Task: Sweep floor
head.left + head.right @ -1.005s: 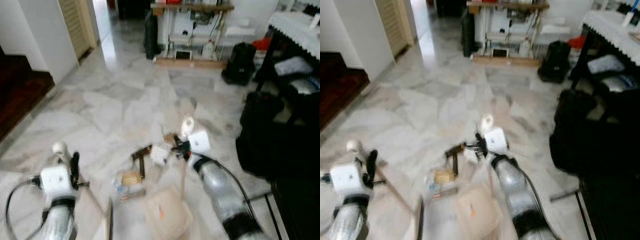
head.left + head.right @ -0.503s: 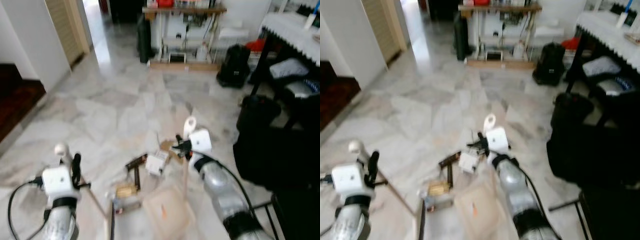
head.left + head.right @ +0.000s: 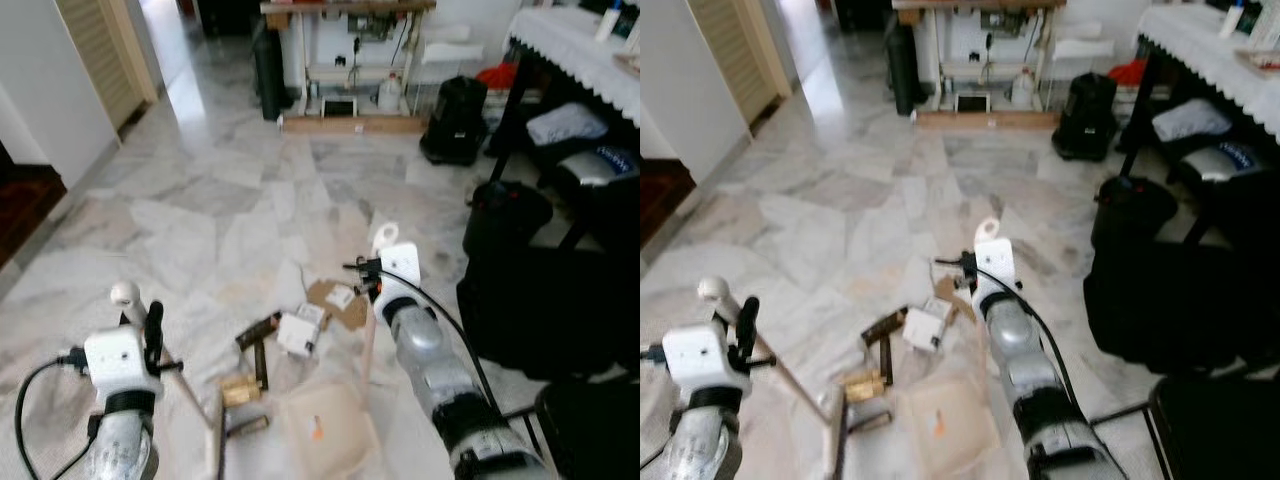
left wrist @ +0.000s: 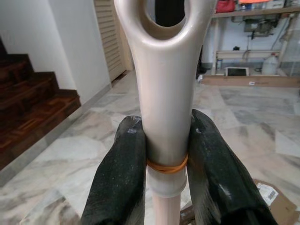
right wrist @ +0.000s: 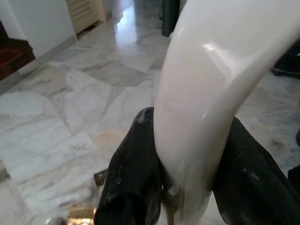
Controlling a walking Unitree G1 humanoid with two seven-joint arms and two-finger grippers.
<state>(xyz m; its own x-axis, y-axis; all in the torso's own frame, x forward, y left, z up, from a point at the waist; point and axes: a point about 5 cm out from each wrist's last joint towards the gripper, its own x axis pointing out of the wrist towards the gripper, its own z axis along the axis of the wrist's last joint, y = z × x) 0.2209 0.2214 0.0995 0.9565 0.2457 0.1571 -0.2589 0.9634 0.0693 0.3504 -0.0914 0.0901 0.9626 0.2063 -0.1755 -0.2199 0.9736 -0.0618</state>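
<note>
Mid-sweep. Left gripper [image 4: 161, 154] clamped on broom handle [image 4: 161, 93]; right gripper [image 5: 180, 187] clamped on dustpan handle [image 5: 211, 93]. Litter [image 3: 300, 333] heaped mid-floor [image 3: 200, 220] just beyond dustpan [image 3: 325, 430]; transfer into pan apparently outstanding.

Two silver arms rise from the bottom of the frame, each a smooth metallic tube with a black band around it. The left arm [image 3: 118, 448], at the lower left, ends in a white boxy wrist block, and a black cable loops out from its side. The right arm [image 3: 432, 362], lower centre-right, is longer, its black collar showing near the bottom edge; a thin black cable runs along it up to a white wrist block. Each arm ends in a gripper of black fingers [image 4: 119, 183], thick, rounded and matte, with faint scuffs on the pads [image 5: 133, 173]
</note>
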